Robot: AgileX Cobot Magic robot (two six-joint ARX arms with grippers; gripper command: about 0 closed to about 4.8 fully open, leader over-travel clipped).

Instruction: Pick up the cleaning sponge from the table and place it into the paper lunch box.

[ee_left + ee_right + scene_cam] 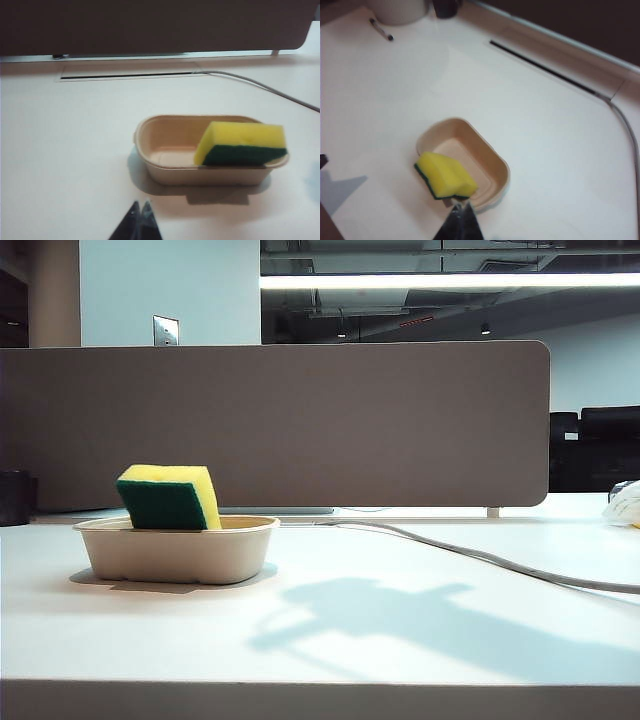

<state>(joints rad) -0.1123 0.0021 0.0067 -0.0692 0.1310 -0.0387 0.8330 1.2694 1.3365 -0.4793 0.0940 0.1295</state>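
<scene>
Exterior view: thick yellow foam cleaning sponge with a dark green scouring face [170,497] propped tilted in the shallow beige moulded-fibre paper lunch box [176,550], upper part standing well above the rolled rim. Box on the left of the flat white table [400,640], near the brown-grey partition panel [300,420]; broad bare surface to its right, crossed by a grey cable [480,555]. No arm visible here, only a shadow.

Left wrist view: left gripper [140,207] with tips pressed together, holding nothing, apart from the box's near wall. Sponge leaning over one end's rim.

Right wrist view: right gripper [461,209] closed and empty, high above the table, well clear of the box and sponge.
</scene>
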